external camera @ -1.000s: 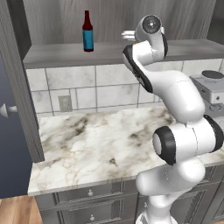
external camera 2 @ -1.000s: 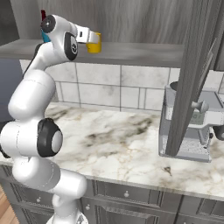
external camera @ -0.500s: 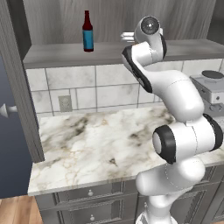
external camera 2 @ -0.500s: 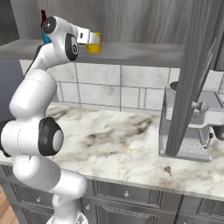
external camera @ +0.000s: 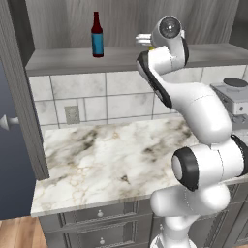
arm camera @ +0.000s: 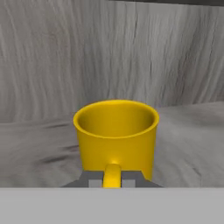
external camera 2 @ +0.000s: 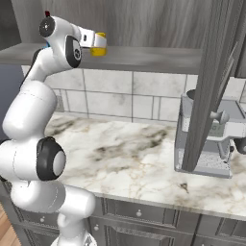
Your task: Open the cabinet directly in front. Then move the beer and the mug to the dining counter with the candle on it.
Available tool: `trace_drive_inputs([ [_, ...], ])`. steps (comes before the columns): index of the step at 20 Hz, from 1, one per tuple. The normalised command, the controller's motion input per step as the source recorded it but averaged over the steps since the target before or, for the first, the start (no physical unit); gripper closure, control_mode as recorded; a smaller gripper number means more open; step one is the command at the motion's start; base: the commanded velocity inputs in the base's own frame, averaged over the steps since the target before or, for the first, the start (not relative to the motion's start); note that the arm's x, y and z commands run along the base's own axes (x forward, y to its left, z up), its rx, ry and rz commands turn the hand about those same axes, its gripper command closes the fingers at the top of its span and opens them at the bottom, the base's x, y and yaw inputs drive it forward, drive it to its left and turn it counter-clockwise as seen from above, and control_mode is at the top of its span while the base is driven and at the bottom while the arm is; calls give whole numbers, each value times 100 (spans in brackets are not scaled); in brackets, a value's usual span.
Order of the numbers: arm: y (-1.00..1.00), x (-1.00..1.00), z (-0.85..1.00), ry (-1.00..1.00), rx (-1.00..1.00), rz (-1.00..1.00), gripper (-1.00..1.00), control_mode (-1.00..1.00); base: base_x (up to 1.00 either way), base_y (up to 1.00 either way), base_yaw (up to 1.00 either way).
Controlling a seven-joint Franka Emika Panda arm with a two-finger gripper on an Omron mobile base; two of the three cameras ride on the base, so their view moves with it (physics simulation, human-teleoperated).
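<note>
In the hand view the gripper [arm camera: 112, 180] is seen clamped narrow on the handle of the mug [arm camera: 116, 135], the handle standing upright between the two grey fingers [arm camera: 92, 179] at the bottom edge. The yellow cup body lies straight ahead at 12 o'clock from the jaws, touching them at the handle, with its open mouth up and its axis vertical, so the grip is taken side-on rather than from above. The mug is held just above the floor of the open cabinet [arm camera: 183, 131], whose grey wood-grain back wall stands just behind the cup.

In the right base view the mug [external camera 2: 99, 44] is seen at the tip of the horizontal hand, just above the shelf. Judged from this, the lift clear of the shelf is already made and a withdrawal toward 6 o'clock along the hand's own axis is called for.

Farther along the same shelf, in the left base view, the beer [external camera: 97, 36] stands upright, well apart toward 9 o'clock from the hand, untouched.
</note>
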Motion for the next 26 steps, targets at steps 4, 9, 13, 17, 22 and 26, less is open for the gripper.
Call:
trace_drive_inputs([
  [4,-17,-100,23,-21,1,0,100,-100,0,0,0],
  [9,-37,-100,0,-17,5,-1,100,-100,0,0,0],
  [13,-39,-100,-7,-22,5,-1,100,-100,0,0,0],
  [17,-9,-100,-45,-36,-1,0,100,-100,0,0,0],
  [22,5,-97,-11,-30,-14,1,100,-100,0,0,0],
  [26,5,-37,0,-10,-12,9,100,-100,0,0,0],
])
